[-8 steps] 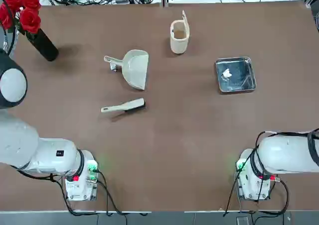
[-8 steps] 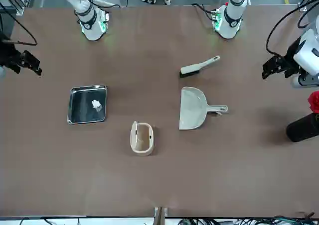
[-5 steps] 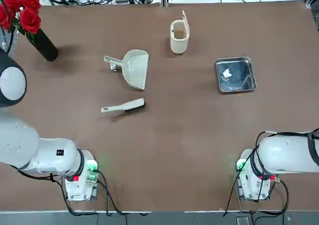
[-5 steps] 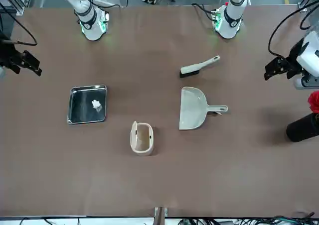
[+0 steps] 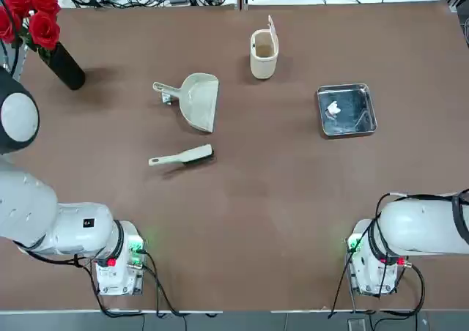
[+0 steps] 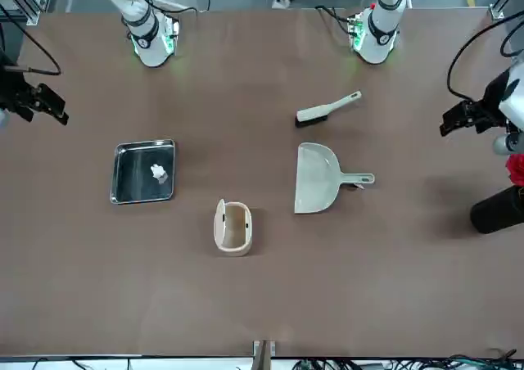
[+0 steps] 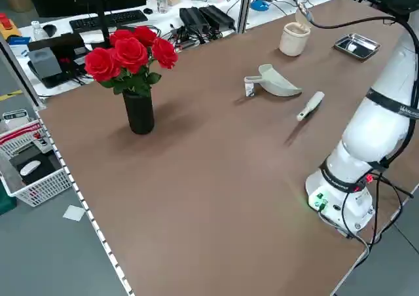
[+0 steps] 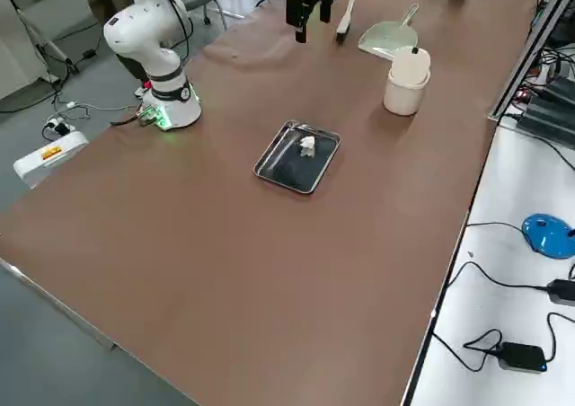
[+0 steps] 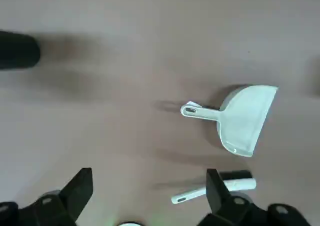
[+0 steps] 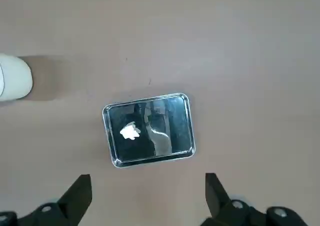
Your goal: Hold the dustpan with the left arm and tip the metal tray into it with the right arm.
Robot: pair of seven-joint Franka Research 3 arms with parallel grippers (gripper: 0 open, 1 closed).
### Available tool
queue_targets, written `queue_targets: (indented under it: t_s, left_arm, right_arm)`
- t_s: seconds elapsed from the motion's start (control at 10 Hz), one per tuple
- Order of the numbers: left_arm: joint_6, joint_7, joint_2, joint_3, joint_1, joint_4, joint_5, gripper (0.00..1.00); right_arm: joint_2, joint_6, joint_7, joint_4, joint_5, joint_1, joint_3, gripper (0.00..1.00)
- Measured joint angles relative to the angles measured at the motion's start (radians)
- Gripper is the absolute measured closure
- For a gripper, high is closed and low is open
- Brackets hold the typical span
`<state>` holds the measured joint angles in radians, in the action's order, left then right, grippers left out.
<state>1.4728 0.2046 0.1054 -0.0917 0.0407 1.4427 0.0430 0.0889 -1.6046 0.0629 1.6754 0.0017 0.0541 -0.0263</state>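
Observation:
The cream dustpan [image 5: 199, 100] lies flat on the table's left half, its handle [image 5: 167, 91] pointing left. The shiny metal tray [image 5: 346, 110] rests on the right half with a small white crumpled scrap [image 10: 131, 132] inside. My left gripper [image 6: 471, 116] hovers high near the table's left edge, open and empty; its wrist view looks down on the dustpan [image 9: 242, 118]. My right gripper [image 6: 37, 100] hangs high over the right half, open and empty, with the tray [image 10: 149, 130] below it.
A cream hand brush [image 5: 182, 156] lies just nearer the robot than the dustpan. A cream cup with an upright flap [image 5: 264, 53] stands at the far middle. A black vase of red roses [image 5: 44, 31] occupies the far left corner.
My left arm has drifted slightly farther toward the table's left edge. The right arm and all objects have stayed put.

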Motion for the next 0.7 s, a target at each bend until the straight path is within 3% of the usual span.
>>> queue_targets:
  t_s: [0.5, 0.7]
  left_arm:
    - [0.006, 0.445, 0.057, -0.009, 0.021, 0.004, 0.0, 0.0]
    - [0.057, 0.702, 0.085, -0.019, -0.042, 0.022, -0.002, 0.0]
  right_arm:
    - [-0.002, -0.081, 0.001, 0.124, 0.001, 0.014, 0.012, 0.0]
    - [-0.004, -0.124, 0.001, 0.185, 0.001, 0.022, 0.014, 0.0]
